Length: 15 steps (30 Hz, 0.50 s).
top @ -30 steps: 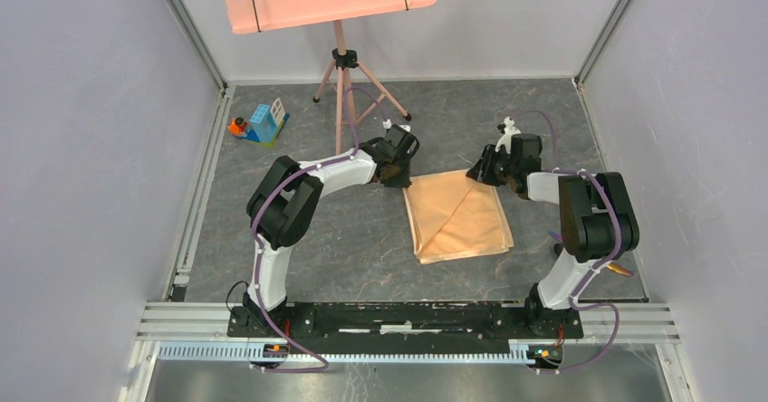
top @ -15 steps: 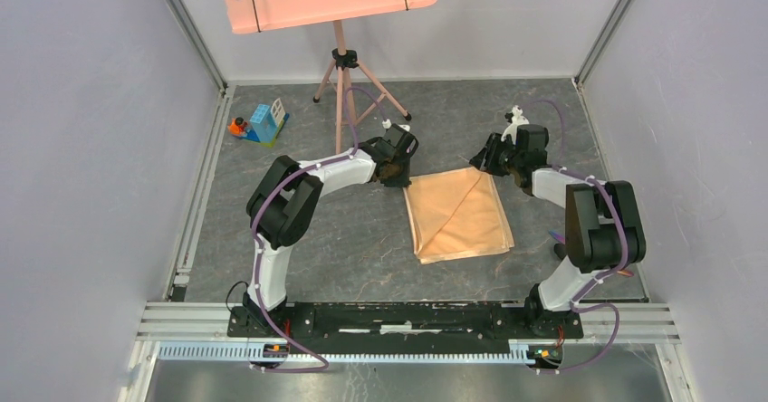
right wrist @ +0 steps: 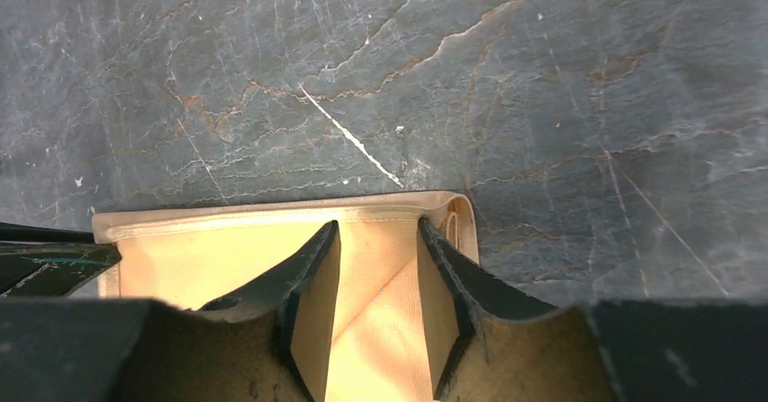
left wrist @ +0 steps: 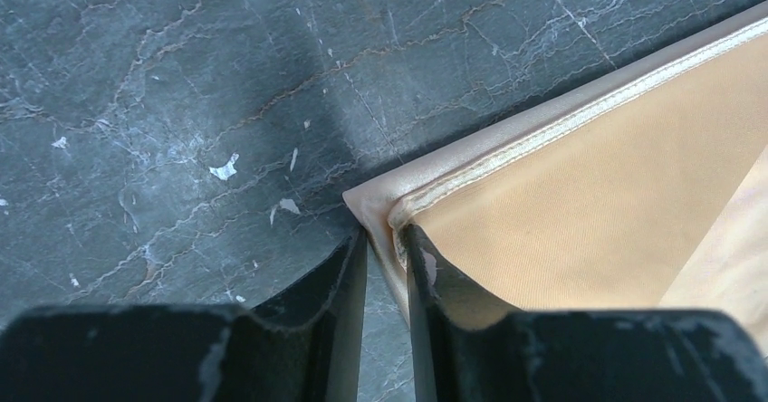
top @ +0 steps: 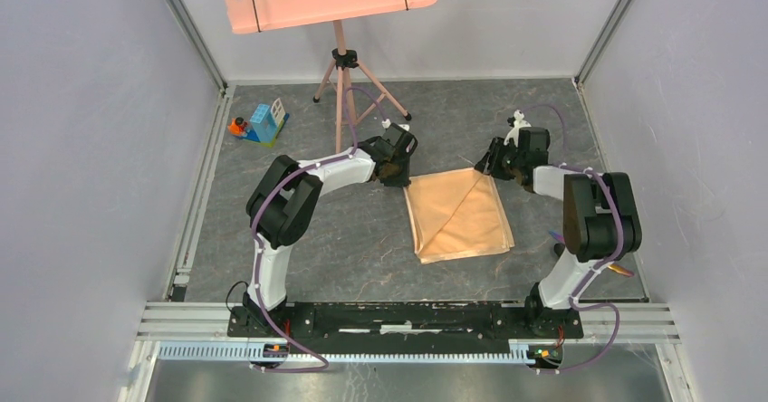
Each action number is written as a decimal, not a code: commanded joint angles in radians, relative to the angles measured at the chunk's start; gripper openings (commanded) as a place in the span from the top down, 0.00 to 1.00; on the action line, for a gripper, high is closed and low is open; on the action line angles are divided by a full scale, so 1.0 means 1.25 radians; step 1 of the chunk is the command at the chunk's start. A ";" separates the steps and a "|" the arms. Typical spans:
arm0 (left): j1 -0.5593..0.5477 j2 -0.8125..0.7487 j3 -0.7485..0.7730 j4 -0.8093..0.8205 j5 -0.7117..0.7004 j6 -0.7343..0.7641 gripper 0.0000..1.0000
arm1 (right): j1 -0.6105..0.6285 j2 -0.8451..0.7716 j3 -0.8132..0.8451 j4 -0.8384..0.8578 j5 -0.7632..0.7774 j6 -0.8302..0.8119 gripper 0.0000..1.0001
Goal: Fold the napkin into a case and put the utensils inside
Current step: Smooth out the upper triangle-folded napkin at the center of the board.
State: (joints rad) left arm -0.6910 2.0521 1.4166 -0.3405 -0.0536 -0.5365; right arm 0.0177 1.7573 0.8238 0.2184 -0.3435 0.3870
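While the left gripper [top: 397,170] sits at the far-left corner of the napkin [top: 457,214], its fingers [left wrist: 349,275] are slightly apart astride the corner hem. Napkin lies flat mid-table [top: 344,239] between the arms, folded to a rectangle with a diagonal crease. Right gripper [top: 495,161] at the far-right corner, fingers [right wrist: 312,266] spread apart over the cloth.

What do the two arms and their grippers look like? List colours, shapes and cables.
Both the left arm and the right arm mix glossy white links with bulky black joint housings. A thin purple cable runs along each. The left gripper and right gripper each have two flat black fingers tapering to narrow tips.
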 commanded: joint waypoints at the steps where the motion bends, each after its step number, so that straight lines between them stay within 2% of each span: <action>1: 0.003 -0.004 0.010 -0.003 0.014 0.039 0.68 | 0.005 -0.115 0.084 -0.114 0.069 -0.063 0.55; 4: 0.003 -0.010 0.020 -0.019 0.030 0.036 0.62 | 0.021 -0.195 0.069 -0.162 0.057 -0.065 0.51; 8: 0.004 -0.050 0.025 -0.050 0.039 0.032 0.52 | 0.080 -0.294 -0.030 -0.163 -0.043 -0.046 0.48; 12: 0.004 -0.133 0.008 -0.068 0.039 0.028 0.43 | 0.160 -0.364 -0.148 -0.094 -0.182 0.013 0.48; 15: 0.004 -0.206 -0.044 -0.062 0.058 0.016 0.42 | 0.232 -0.392 -0.236 0.004 -0.263 0.093 0.52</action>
State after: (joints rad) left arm -0.6903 1.9610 1.4071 -0.4183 -0.0158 -0.5369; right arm 0.2276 1.2953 0.6460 0.1169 -0.4919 0.3893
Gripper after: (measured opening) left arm 0.573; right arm 0.500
